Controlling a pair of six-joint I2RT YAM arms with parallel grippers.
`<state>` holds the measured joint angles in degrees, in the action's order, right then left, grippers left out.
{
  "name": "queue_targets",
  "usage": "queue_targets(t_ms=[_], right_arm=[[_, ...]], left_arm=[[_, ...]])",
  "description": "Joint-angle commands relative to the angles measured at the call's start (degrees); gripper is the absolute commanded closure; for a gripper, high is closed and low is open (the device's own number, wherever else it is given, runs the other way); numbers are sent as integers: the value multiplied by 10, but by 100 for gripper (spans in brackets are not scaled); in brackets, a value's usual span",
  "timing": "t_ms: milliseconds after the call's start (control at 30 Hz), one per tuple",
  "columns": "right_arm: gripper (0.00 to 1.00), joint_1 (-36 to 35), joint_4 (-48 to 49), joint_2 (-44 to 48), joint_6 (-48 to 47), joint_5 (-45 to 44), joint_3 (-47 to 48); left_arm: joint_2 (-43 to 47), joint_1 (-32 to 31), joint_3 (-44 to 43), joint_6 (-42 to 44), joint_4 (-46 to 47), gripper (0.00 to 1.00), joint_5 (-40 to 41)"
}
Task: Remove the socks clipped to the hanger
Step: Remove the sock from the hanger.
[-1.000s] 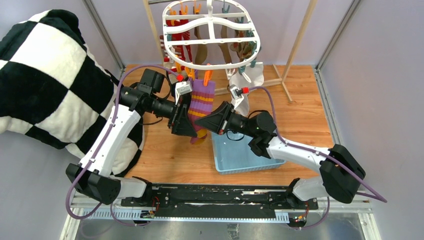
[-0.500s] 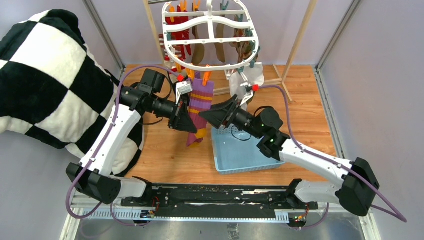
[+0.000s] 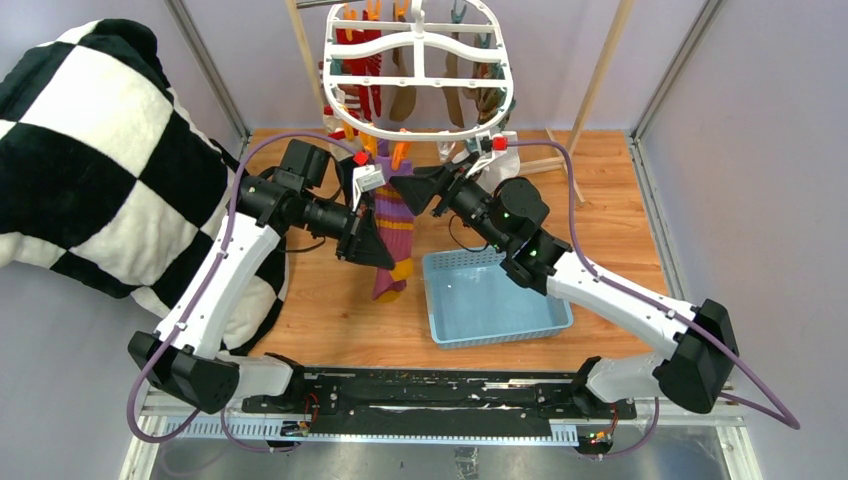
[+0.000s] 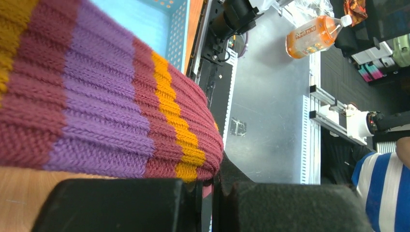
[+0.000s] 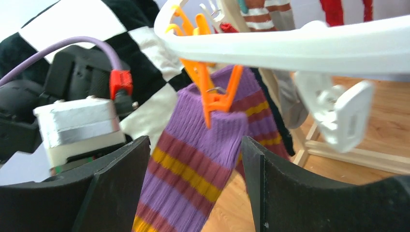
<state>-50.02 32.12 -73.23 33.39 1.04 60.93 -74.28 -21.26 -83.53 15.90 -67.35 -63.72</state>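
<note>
The white oval hanger (image 3: 420,70) hangs at the back with several socks clipped to it, among them a red one (image 3: 365,70). At its near rim an orange clip (image 5: 212,92) pinches the cuff of a purple, maroon and yellow striped sock (image 3: 393,220). My left gripper (image 3: 372,245) is shut on this sock's lower half; the left wrist view shows the sock (image 4: 96,96) pressed into the shut jaws (image 4: 212,193). My right gripper (image 3: 400,185) stands open just below the hanger's rim (image 5: 300,48). The sock's cuff (image 5: 203,150) lies between its fingers, under the clip.
A light blue bin (image 3: 495,300) sits on the wooden floor under the right arm. A big black-and-white checked blanket (image 3: 90,150) fills the left side. A wooden rack (image 3: 590,90) carries the hanger. A white clip (image 5: 338,116) hangs to the right of the orange one.
My left gripper has shut on the striped sock. My right gripper has opened and risen from the sock's middle to the orange clip. The hanger has swung slightly to the left.
</note>
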Motion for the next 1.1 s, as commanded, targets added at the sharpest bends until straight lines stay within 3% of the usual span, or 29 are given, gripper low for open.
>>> queue_targets(t_ms=[0,367,633,967,1067], right_arm=[[26,9,-7,-18,-37,-49,45],[27,13,16,-61,-30,-96,83],[41,13,64,-88,4,-115,96],[39,16,103,-89,38,-122,88],[53,19,106,-90,43,-112,90]], left_arm=[[21,-8,-2,-10,-3,100,0],[26,-14,0,-14,-3,100,2],[28,-16,5,-13,-3,100,7],[29,-16,12,-11,-3,100,13],[29,-16,14,-11,-3,100,16]])
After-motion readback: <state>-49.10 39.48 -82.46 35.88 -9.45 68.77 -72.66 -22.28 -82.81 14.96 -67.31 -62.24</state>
